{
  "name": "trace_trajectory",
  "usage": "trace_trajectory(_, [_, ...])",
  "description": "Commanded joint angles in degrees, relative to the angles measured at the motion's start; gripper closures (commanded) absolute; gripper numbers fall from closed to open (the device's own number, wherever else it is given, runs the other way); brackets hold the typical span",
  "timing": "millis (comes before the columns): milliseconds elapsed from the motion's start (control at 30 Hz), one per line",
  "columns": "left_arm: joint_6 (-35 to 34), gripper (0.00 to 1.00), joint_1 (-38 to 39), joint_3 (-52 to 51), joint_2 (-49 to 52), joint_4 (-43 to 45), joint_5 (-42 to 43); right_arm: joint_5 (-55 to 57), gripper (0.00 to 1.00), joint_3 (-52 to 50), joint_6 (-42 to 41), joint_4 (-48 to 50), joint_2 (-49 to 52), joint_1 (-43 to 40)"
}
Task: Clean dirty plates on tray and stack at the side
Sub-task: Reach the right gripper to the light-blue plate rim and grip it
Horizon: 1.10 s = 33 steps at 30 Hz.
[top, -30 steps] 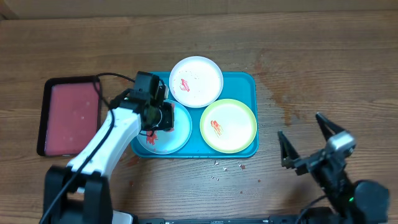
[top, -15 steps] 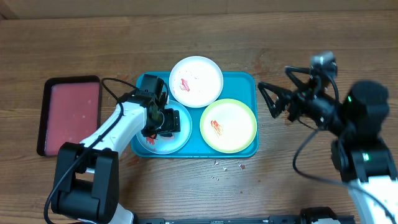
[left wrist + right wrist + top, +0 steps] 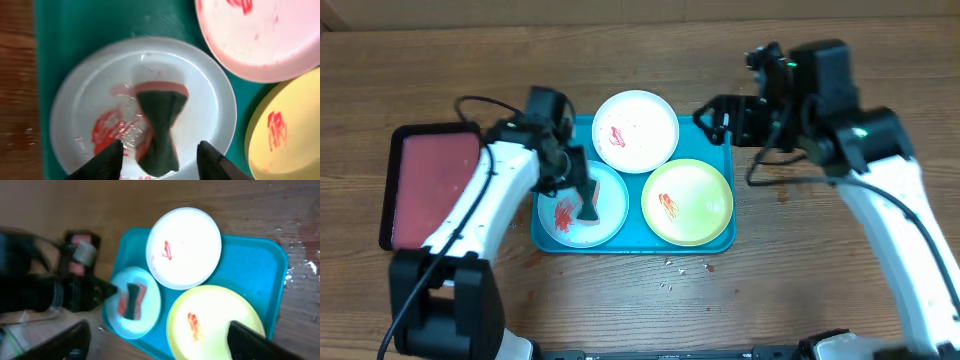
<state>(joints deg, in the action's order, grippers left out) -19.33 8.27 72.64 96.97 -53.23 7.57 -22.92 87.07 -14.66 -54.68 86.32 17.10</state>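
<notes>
At 9 o'clock on the tabletop [image 3: 770, 300] sits a black-rimmed tray [image 3: 430, 185] with a pink inside; leave it out of this job.

Your left hand [image 3: 160, 146] hangs over the pale blue plate [image 3: 85, 95], which lies at 8 o'clock in the turquoise tray [image 3: 724, 240]. Its fingers are spread, and a dark green sponge [image 3: 159, 112] with an orange face lies flat on the plate between them, touched by neither. A red smear [image 3: 105, 132] shows just at 9 o'clock of the sponge, with a wet streak around it, so I judge you are part-way through scrubbing this first plate.

The next move, as I read it, is to draw the left hand away, leaving the sponge on the plate.

The white plate [image 3: 650, 125] sits at 12 o'clock in the tray, with red marks on it. The yellow-green plate [image 3: 698, 205] is at 4 o'clock, marked orange-red near its middle. Both look unwiped, and nothing is stacked at the side yet.

Your right hand [image 3: 710, 122] hovers over the tray's 2 o'clock corner, fingers wide apart and empty. It looks placed to steady the tray or lift a finished plate.
</notes>
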Motion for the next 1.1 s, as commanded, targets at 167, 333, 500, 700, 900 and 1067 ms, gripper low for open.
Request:
trace_trajectory(167, [0.04,0.48,-8.72,0.96,-1.07,-4.28,2.23,11.10,0.47,1.40,-5.33,6.38,7.89,9.38])
trace_trajectory(333, [0.02,0.37,-8.96,0.96,-1.07,-4.90,2.16,11.80,0.69,1.40,-6.38,11.23,14.69,14.14])
trace_trajectory(500, [0.04,0.34,-8.96,0.96,-1.07,-5.03,2.12,11.98,0.67,1.40,-6.82,13.44,21.64,18.10])
trace_trajectory(700, [0.02,0.36,-8.96,0.96,-1.07,-5.03,2.14,12.20,0.64,1.40,-8.26,14.38,27.36,20.85])
trace_trajectory(900, [0.02,0.35,-8.94,0.96,-1.07,-5.22,2.58,12.39,0.64,1.40,-9.42,14.56,31.41,22.16])
trace_trajectory(1067, [0.04,0.39,-8.94,0.94,-1.07,-5.29,2.64,12.39,0.64,1.36,-9.40,14.56,34.05,22.21])
